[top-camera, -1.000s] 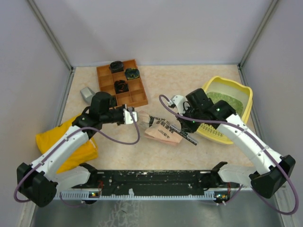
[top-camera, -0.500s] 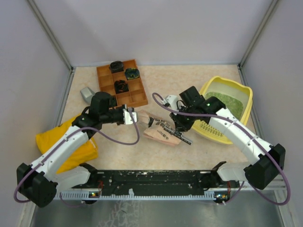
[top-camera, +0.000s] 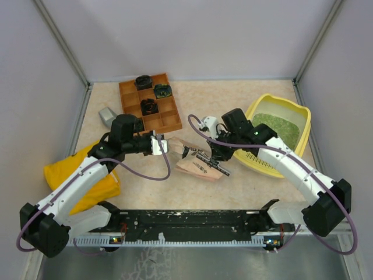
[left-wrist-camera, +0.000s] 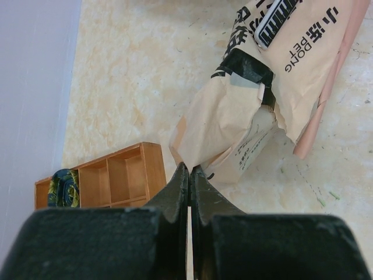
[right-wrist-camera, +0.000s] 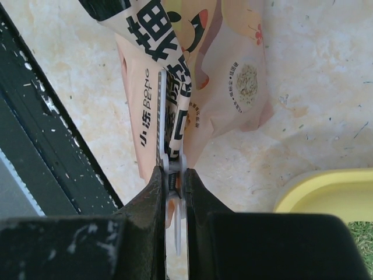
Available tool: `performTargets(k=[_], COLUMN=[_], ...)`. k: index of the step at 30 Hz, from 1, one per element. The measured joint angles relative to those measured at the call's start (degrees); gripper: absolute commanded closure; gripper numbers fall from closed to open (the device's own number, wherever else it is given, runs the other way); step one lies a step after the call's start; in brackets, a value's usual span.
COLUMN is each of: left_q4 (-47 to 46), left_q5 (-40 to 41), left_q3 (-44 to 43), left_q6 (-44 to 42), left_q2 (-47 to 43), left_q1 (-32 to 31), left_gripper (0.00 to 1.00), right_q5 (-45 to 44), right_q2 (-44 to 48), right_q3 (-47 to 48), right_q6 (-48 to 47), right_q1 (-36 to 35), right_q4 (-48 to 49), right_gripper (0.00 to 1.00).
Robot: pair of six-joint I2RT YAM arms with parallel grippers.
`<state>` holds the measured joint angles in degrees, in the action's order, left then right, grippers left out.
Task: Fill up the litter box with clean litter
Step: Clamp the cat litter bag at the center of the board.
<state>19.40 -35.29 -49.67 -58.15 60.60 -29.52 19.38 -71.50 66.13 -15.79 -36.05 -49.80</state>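
We see left gripper [top-camera: 165, 144] clamped on an end of the pouch [top-camera: 195, 166] and right gripper on the sealing clip. The litter box [top-camera: 280, 97] lies frame-right, nearest the right gripper.

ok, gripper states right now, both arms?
left gripper: closed, pinching the pouch corner.
right gripper: closed on the pouch's sealing clip.
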Motion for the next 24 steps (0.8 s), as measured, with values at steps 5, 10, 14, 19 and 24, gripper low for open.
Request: performTargets(k=[5,10,14,19,24], left_q4=[-0.11,-0.11,-0.15,0.76,1.16], left_q5=[-0.48,0.09,2.03,2.25,3.1], left_q3=[0.0,0.07,0.31,0.31,0.7], left_q6=[-0.24,-0.48,-0.44,-0.35,0.85], left_q2=[-0.13,-0.13,-0.13,-0.13,-1.27], left_q1=[0.0,0.02,0.02,0.02,0.04], left_gripper=[1.0,0.98,1.0,0.94,0.56], right_q5=[3.34,5.18,4.33,3.39,2.89], right_q2=[2.14,2.91,5.05,9.29,13.05], right_q3=[-3.28,-6.12,-8.57,-14.01,-18.93], right_q6=[-1.2,-2.01,-1.68,-0.72,-0.68], right_q1=[1.09,1.6,1.57,1.57,1.57], right_q4=[3.13,6.08,9.07,15.02,20.7], right_gripper=[1.0,1.0,1.0,1.0,1.0])
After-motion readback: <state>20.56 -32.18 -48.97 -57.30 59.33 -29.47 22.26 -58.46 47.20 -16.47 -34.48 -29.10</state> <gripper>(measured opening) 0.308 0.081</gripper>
